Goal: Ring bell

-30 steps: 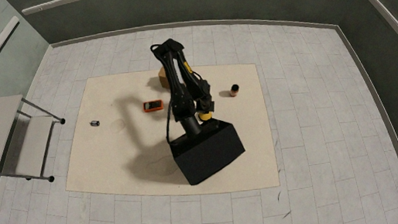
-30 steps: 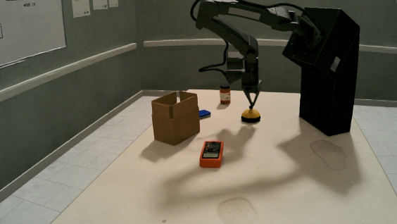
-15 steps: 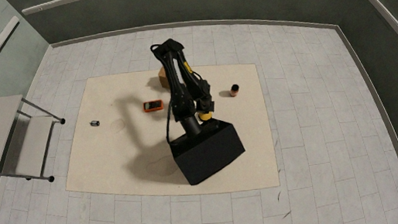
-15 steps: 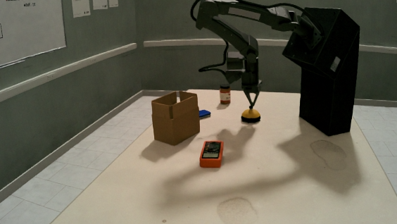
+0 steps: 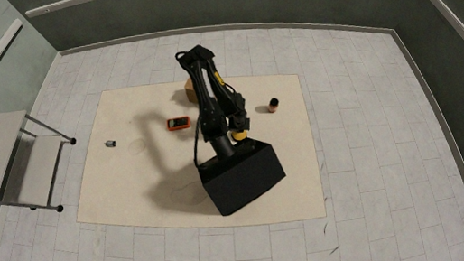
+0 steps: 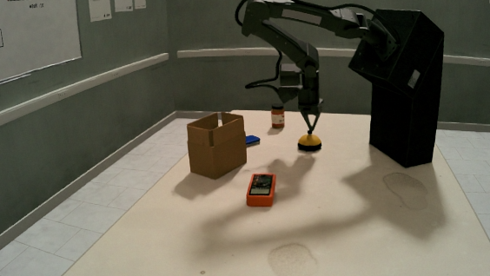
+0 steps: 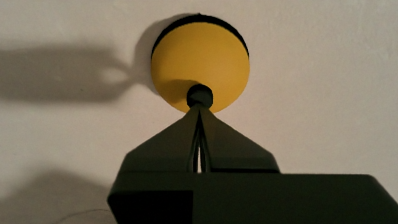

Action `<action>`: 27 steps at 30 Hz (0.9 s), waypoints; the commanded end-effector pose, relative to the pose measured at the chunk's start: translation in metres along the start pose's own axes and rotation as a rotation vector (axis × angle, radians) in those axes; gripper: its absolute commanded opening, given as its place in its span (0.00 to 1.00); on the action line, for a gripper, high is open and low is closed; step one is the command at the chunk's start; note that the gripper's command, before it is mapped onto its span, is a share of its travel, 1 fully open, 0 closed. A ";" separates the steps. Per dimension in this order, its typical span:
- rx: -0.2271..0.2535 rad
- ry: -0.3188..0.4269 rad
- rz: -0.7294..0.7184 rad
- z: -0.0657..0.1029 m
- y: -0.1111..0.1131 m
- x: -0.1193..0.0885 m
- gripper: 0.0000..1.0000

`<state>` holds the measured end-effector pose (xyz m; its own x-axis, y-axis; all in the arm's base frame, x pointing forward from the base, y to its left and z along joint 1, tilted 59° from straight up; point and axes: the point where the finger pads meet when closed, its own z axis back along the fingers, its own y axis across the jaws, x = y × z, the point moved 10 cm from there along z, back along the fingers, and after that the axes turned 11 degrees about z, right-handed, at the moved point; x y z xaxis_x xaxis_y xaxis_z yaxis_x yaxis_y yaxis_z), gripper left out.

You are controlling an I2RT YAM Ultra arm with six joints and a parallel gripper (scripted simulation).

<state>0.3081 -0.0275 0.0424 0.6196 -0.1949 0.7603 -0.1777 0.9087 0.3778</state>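
The bell (image 6: 309,141) is a yellow dome on a black base, standing on the cream mat near the black pedestal. It also shows in the overhead view (image 5: 238,135) and fills the upper middle of the wrist view (image 7: 200,62). Its small dark button (image 7: 199,95) sits on top of the dome. My gripper (image 6: 309,128) points straight down, shut and empty. Its joined fingertips (image 7: 199,111) are right at the button. I cannot tell how far the button is pressed.
A black pedestal (image 6: 401,87) carrying the arm stands right of the bell. An open cardboard box (image 6: 216,143), a blue object (image 6: 252,140), an orange multimeter (image 6: 261,189) and a small jar (image 6: 277,116) stand around. A small dark object (image 5: 110,143) lies far left.
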 end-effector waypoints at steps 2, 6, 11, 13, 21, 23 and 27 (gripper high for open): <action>-0.017 -0.040 0.018 -0.005 -0.005 0.011 0.00; -0.024 -0.057 0.026 0.000 -0.006 0.016 0.00; -0.015 -0.065 0.036 0.006 -0.004 0.017 0.00; -0.010 -0.016 0.005 0.012 -0.002 0.002 0.00; -0.009 -0.016 0.005 0.031 -0.001 0.001 0.00; -0.009 -0.016 0.005 0.037 -0.001 0.001 0.00; -0.009 -0.017 0.005 0.043 -0.001 0.000 0.00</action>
<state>0.2897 -0.0404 0.0658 0.5842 -0.1908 0.7889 -0.1845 0.9153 0.3580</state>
